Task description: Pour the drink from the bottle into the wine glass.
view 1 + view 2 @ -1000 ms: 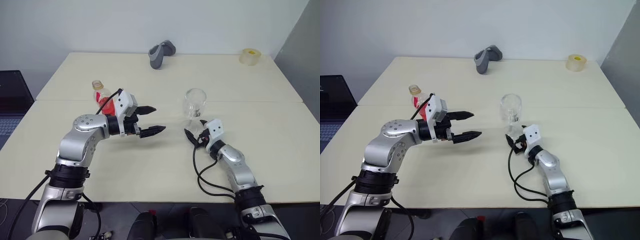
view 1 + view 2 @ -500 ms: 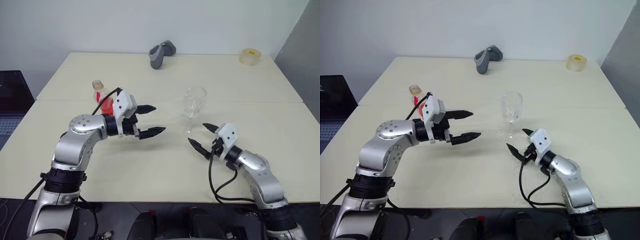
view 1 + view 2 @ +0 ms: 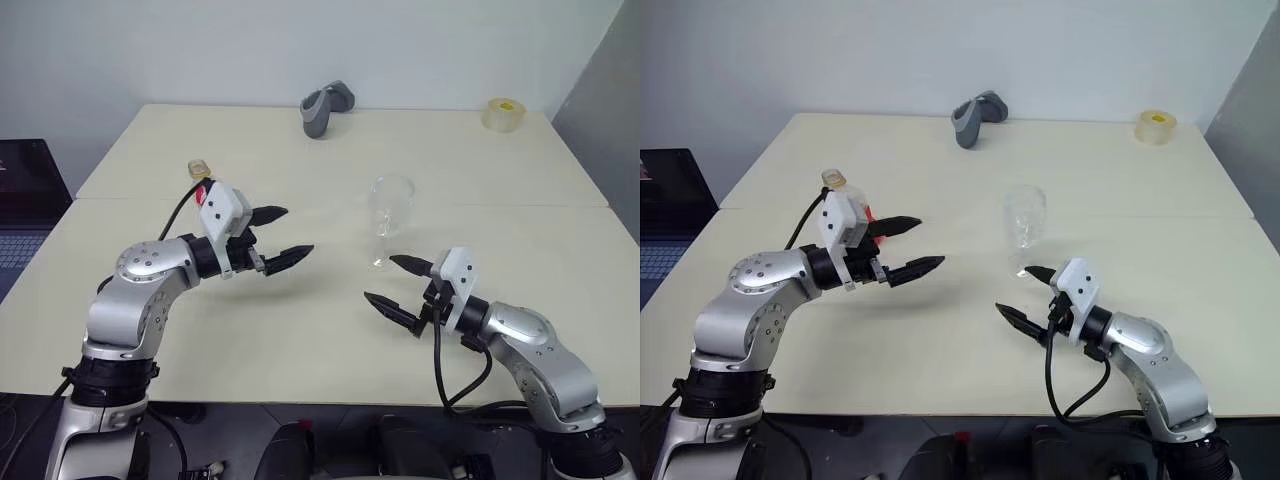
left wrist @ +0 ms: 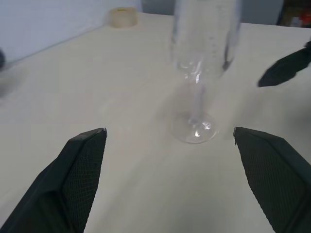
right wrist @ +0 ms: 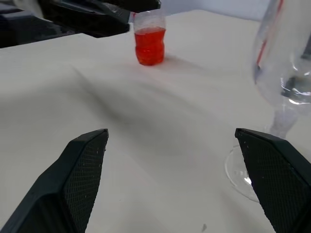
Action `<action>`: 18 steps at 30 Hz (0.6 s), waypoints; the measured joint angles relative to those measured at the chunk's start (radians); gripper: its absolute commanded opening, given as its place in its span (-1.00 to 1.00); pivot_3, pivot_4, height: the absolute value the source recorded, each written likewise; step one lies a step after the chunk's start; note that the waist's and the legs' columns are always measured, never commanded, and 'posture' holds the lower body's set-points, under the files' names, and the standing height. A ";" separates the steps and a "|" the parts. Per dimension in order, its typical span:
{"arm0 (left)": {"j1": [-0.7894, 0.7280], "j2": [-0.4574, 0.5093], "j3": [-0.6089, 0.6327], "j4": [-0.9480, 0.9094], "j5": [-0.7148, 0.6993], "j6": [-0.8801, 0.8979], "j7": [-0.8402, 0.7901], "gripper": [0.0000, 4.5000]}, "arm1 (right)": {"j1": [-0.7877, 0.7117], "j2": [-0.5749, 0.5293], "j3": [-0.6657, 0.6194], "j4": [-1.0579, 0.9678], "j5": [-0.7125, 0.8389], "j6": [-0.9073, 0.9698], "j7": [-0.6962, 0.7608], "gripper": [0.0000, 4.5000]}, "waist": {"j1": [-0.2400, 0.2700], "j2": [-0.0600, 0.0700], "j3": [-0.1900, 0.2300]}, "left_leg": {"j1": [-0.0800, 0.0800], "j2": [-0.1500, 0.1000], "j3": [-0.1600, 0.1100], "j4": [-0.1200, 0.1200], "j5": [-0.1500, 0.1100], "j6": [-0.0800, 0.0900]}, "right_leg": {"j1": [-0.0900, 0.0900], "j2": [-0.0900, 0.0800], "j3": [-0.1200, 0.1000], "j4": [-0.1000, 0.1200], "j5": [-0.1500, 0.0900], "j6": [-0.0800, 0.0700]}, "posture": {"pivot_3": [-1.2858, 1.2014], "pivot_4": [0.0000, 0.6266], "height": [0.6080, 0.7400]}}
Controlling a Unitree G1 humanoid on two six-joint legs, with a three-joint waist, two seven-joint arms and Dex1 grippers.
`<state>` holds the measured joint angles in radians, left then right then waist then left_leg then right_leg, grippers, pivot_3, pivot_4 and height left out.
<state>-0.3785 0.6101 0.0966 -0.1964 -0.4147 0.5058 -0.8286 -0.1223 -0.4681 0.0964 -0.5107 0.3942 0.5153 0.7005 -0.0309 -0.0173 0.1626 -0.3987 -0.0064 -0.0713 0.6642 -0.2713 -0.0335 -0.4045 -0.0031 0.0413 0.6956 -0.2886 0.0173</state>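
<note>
Cream tabletop [image 3: 300, 350] is stretching out in front of me under a plain white wall, with a grey curved object [image 3: 325, 106] and a tape roll [image 3: 501, 113] sitting far back, well out of the way.

Nothing is in either of my claws. My left gripper [image 3: 277, 237] is hanging level above the table with its two black fingers spread wide and pointing across toward my right. My right gripper [image 3: 398, 286] is hanging the same way, fingers spread wide, pointing across toward my left.

What the next reach turns on is the bottle [image 5: 149, 40]. It is standing upright, long axis vertical, on my left half of the table, with the red drink [image 5: 149, 47] filling its lower body. From the head view it is sitting just behind my left wrist, partly hidden by it, so my left fingers are pointing away from it and past it. My left arm is clearly the nearer one; I am judging it needs to swing back round before closing on the bottle.

The wine glass [image 3: 390, 222] is standing upright and empty, just beyond my right fingertips, apart from them.
</note>
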 measured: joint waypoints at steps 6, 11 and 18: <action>0.092 -0.071 0.033 0.004 0.062 -0.042 0.175 1.00 | 0.007 -0.033 0.000 -0.032 0.040 0.032 0.014 0.98 | 0.002 0.000 0.000 | 0.000 0.000 -0.001 0.000 0.000 0.000 | 0.000 0.000 -0.001 0.000 0.000 0.000 | 0.03 -0.52 1.00; 0.100 -0.152 0.070 0.035 0.182 -0.143 0.393 1.00 | 0.007 -0.039 0.001 -0.036 0.062 0.045 0.016 0.98 | 0.003 -0.001 0.000 | 0.000 0.000 0.000 0.000 0.000 0.000 | 0.000 -0.001 0.000 0.000 0.000 0.000 | 0.03 -0.52 1.00; 0.143 -0.259 0.090 0.069 0.283 -0.209 0.603 1.00 | -0.019 -0.083 0.000 -0.037 0.100 0.068 0.044 0.98 | 0.004 -0.001 0.000 | 0.000 0.000 0.000 0.000 0.000 0.000 | 0.000 -0.001 -0.001 0.000 0.000 0.000 | 0.03 -0.52 1.00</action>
<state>-0.2353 0.3509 0.1867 -0.1279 -0.1315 0.2963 -0.2252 -0.1412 -0.5510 0.0968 -0.5481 0.4940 0.5830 0.7447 -0.0268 -0.0185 0.1623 -0.3987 -0.0067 -0.0717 0.6644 -0.2713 -0.0335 -0.4040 -0.0036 0.0406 0.6956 -0.2886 0.0173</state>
